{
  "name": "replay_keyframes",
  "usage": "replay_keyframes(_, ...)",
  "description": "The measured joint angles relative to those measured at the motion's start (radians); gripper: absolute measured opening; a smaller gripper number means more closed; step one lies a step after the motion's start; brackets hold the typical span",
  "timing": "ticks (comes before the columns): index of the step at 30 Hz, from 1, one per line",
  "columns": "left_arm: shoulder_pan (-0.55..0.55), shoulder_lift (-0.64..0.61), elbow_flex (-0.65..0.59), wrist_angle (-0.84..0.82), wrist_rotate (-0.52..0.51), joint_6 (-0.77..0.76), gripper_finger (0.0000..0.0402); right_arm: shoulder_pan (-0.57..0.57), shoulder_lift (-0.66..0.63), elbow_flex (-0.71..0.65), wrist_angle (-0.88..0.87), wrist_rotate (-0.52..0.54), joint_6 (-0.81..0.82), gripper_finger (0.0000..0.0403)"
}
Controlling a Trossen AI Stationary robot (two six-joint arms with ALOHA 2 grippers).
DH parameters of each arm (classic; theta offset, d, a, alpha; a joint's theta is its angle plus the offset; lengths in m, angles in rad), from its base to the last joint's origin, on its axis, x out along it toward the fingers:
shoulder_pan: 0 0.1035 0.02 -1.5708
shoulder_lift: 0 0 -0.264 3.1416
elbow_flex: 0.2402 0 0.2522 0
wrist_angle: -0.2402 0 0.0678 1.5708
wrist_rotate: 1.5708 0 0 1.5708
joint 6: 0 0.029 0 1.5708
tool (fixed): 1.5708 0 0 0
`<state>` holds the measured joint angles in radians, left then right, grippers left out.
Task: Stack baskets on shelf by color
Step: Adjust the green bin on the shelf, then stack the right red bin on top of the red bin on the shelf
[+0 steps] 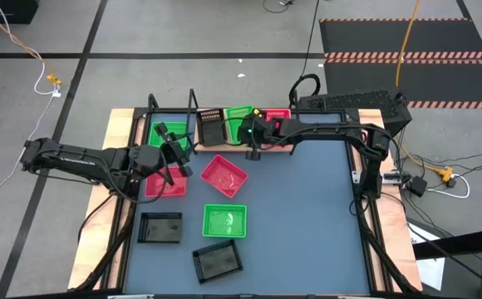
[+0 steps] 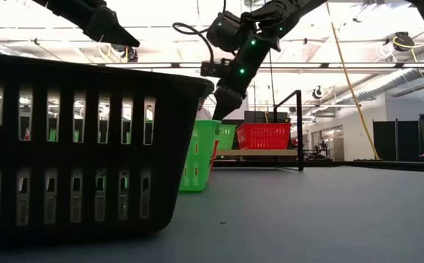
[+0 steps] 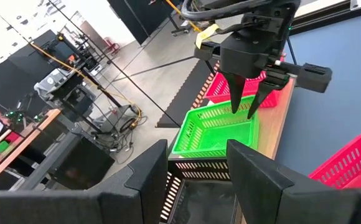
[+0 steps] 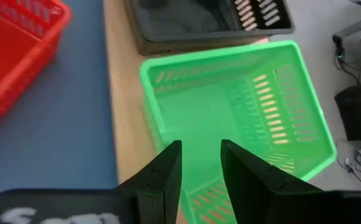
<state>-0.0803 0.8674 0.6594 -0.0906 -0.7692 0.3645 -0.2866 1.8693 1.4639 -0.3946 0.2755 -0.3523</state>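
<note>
Shelf (image 1: 224,148) beneath hovering right gripper (image 1: 253,152)

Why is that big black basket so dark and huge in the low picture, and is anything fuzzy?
In the low view the black basket sits right at the camera, so it looks huge, and the bright ceiling lights behind leave it dark. In the right wrist view the right gripper and the green basket look soft and blurry. In the left wrist view the left gripper looks sharp.
</note>
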Motion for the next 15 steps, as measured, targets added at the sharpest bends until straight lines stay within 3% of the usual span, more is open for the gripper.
replay_keyframes(7, 0.000, 0.000, 0.000, 0.000, 0.000, 0.000, 0.0168, 0.024, 0.000, 0.000, 0.004, -0.047, 0.026, 0.0105)
replay_keyframes(15, 0.000, 0.000, 0.000, 0.000, 0.000, -0.002, 0.0168, 0.067, -0.053, 0.000, 0.023, 0.008, 0.032, 0.0105)
